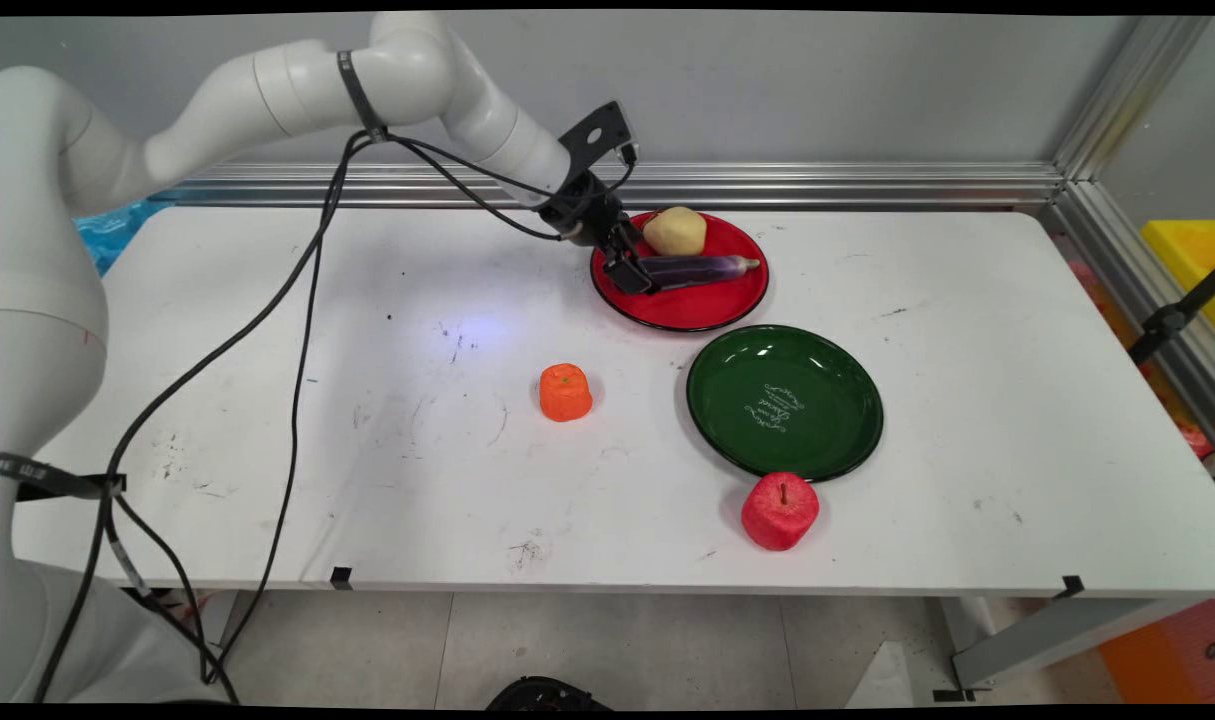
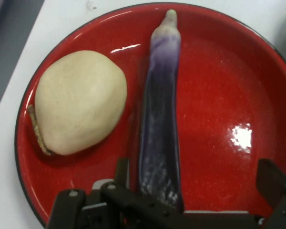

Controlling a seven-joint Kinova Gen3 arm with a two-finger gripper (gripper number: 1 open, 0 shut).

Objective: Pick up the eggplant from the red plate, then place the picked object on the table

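The claw [image 2: 195, 193] is standing wide open astride the thick end of the purple eggplant [image 2: 159, 119], which is lying on the red plate [image 2: 219, 86] beside the potato [image 2: 78, 102], gripping nothing. Any closing should be centring on the eggplant, clear of the potato and plate rim.

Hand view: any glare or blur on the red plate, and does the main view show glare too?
Hand view: sharp, with white glare spots on the red plate to the right of the eggplant and above the potato. Main view: soft highlights on the green plate; the gripper hangs low at the eggplant's end.
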